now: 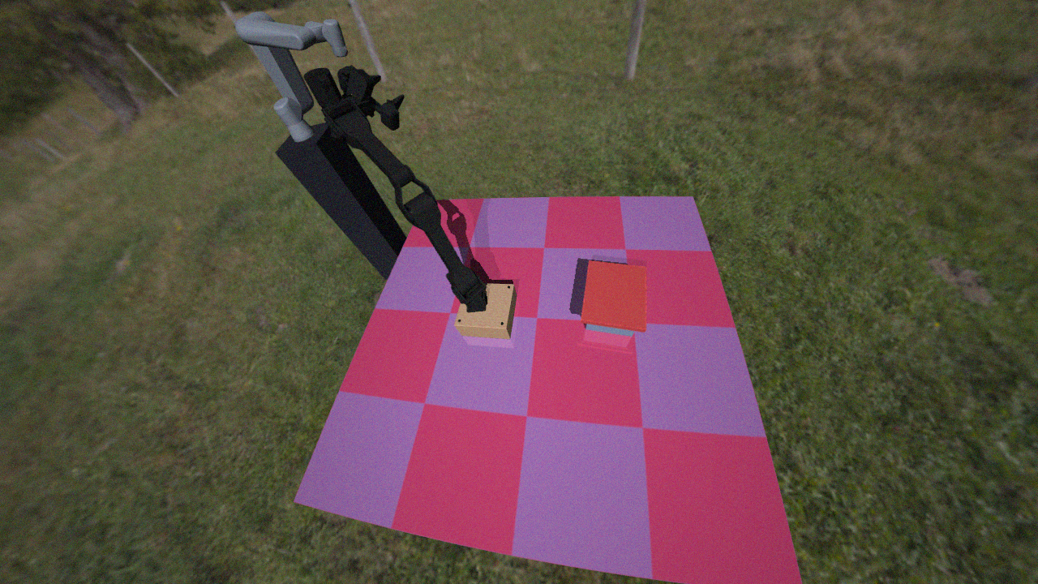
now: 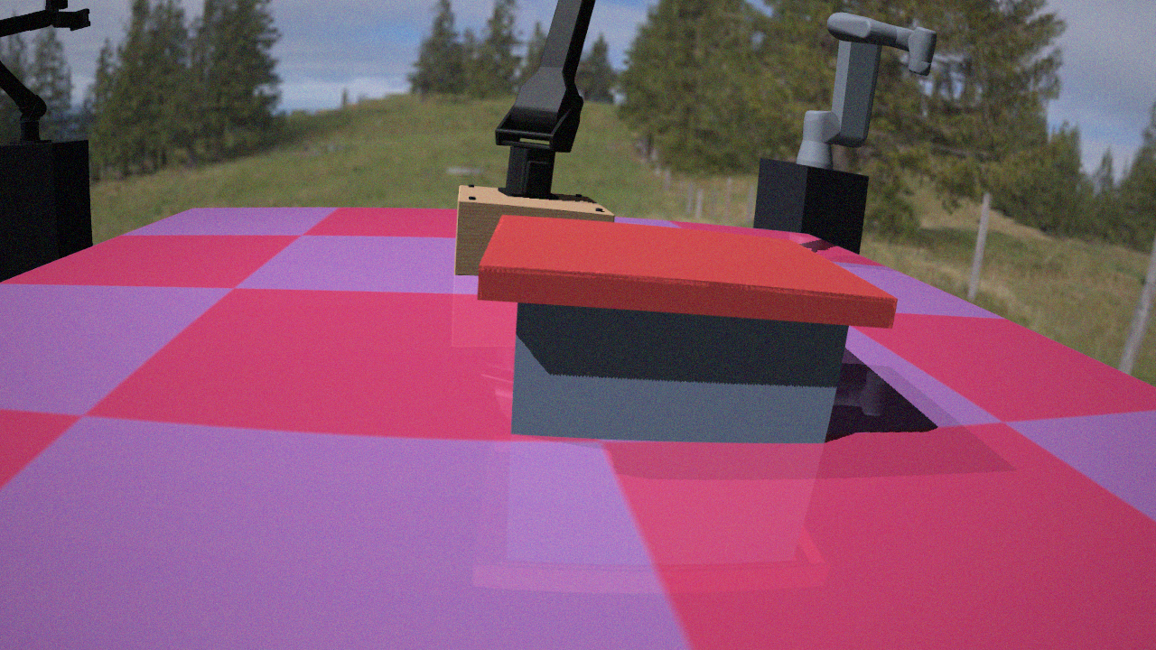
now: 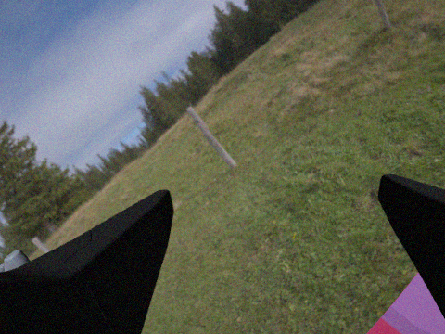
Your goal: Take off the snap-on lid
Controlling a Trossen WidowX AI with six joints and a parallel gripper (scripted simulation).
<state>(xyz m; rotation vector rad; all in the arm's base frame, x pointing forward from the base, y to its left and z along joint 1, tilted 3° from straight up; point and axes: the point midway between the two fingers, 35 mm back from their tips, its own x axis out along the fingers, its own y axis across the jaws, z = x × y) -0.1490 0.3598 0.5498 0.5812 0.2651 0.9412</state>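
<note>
The red lid (image 1: 615, 294) (image 2: 686, 263) sits on top of the blue-grey storage box (image 1: 611, 331) (image 2: 670, 408), flat side up, its rim overhanging the walls. The box stands on the checkered pink and purple table (image 1: 581, 479) (image 2: 242, 525). My gripper (image 1: 389, 87) (image 3: 274, 193) is open and empty, with its fingers wide apart. It is raised high above the table's far left side, well away from the lid. In the wrist view grass, sky, trees, fence posts and a table corner show beyond the fingers. The exterior view does not show the gripper.
My arm rises from a wooden base block (image 1: 497, 308) (image 2: 485, 234) left of the box in the top view. A grey arm (image 1: 279, 69) (image 2: 855, 88) stands on a black pedestal beyond the table. Another black pedestal (image 2: 44, 201) bears a black arm at the far left.
</note>
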